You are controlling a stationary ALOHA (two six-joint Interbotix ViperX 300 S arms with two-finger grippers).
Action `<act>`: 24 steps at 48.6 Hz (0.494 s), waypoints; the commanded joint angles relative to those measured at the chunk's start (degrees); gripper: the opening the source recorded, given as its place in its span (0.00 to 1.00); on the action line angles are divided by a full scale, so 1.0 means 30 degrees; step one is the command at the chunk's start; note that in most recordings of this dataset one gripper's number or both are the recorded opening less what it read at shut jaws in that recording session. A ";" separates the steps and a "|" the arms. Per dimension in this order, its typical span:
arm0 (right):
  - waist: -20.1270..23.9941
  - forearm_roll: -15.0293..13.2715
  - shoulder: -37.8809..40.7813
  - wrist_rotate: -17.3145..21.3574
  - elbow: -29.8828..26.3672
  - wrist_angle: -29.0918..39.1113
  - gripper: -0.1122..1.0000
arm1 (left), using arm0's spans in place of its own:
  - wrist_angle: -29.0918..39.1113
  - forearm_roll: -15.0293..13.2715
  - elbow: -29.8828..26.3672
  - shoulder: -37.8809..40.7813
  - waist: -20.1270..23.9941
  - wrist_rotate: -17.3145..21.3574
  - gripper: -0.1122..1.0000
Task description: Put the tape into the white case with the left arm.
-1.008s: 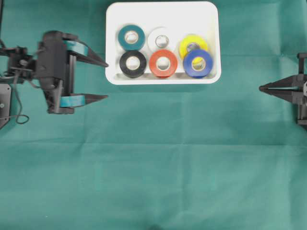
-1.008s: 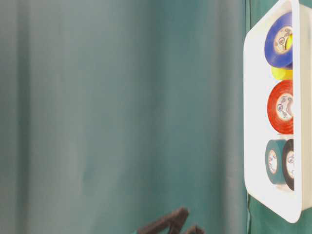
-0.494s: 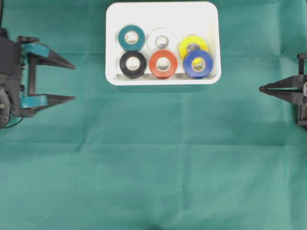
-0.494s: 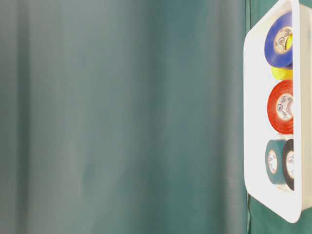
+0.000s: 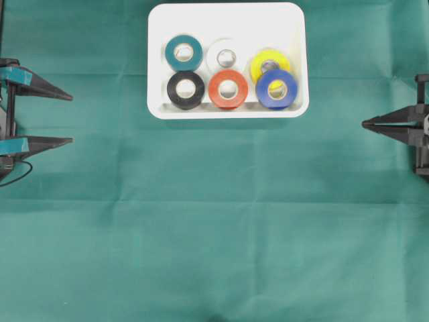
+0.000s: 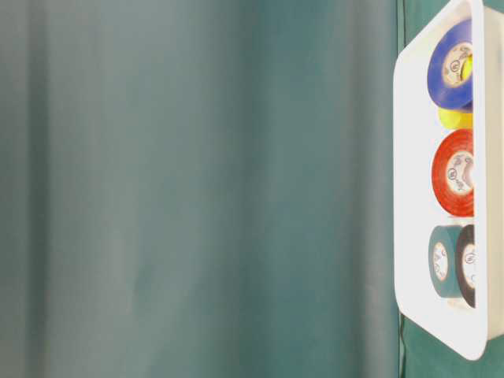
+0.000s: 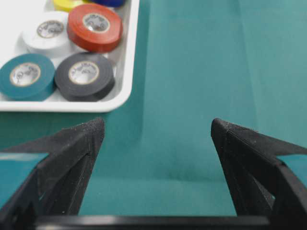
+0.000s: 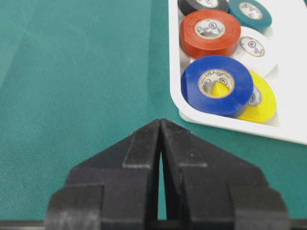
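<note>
The white case (image 5: 228, 20) lies at the top middle of the green cloth and holds several tape rolls: teal (image 5: 171, 54), white (image 5: 224, 47), yellow (image 5: 268, 58), black (image 5: 186, 102), red (image 5: 228, 102) and blue (image 5: 276, 102). My left gripper (image 5: 70, 119) stands open at the far left edge with nothing between its teal-patched fingers, well clear of the case. In the left wrist view the left gripper (image 7: 157, 127) frames bare cloth, and the case's corner (image 7: 127, 72) is up left. My right gripper (image 5: 365, 123) rests shut at the right edge. In its wrist view the right gripper (image 8: 160, 122) is empty.
Green cloth (image 5: 214, 235) covers the whole table, with faint fold lines. The table-level view shows the case's rim (image 6: 409, 236) on the right, with the blue roll (image 6: 441, 79) and the red roll (image 6: 445, 197) inside it.
The left gripper has drawn back leftward from beside the case to the frame's left edge, staying open and empty. Its fingertips left the table-level view. The right arm has not moved.
</note>
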 commanded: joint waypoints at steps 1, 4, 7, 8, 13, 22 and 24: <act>-0.0029 -0.0029 0.0117 0.0000 -0.0176 -0.0205 0.02 | -0.0059 0.0000 0.0117 -0.0205 -0.0029 -0.0029 0.98; -0.0029 -0.0029 0.0117 0.0029 -0.0176 -0.0205 0.02 | -0.0029 0.0000 0.0381 -0.0498 -0.0146 -0.0146 0.98; -0.0029 -0.0029 0.0117 0.0029 -0.0176 -0.0205 0.02 | -0.0029 -0.0029 0.0703 -0.0850 -0.0410 -0.0234 0.98; -0.0029 -0.0029 0.0117 0.0000 -0.0176 -0.0205 0.02 | -0.0029 -0.0029 0.0762 -0.0937 -0.0527 -0.0264 0.97; -0.0029 -0.0029 0.0117 0.0029 -0.0176 -0.0205 0.02 | -0.0029 -0.0029 0.0850 -0.1289 -0.0938 -0.0381 0.97; -0.0029 -0.0029 0.0117 0.0000 -0.0176 -0.0205 0.02 | 0.0029 -0.0029 0.0937 -0.1348 -0.1230 -0.0410 0.97; -0.0029 -0.0029 0.0117 0.0000 -0.0176 -0.0205 0.02 | 0.0029 -0.0029 0.0967 -0.1348 -0.1230 -0.0410 0.97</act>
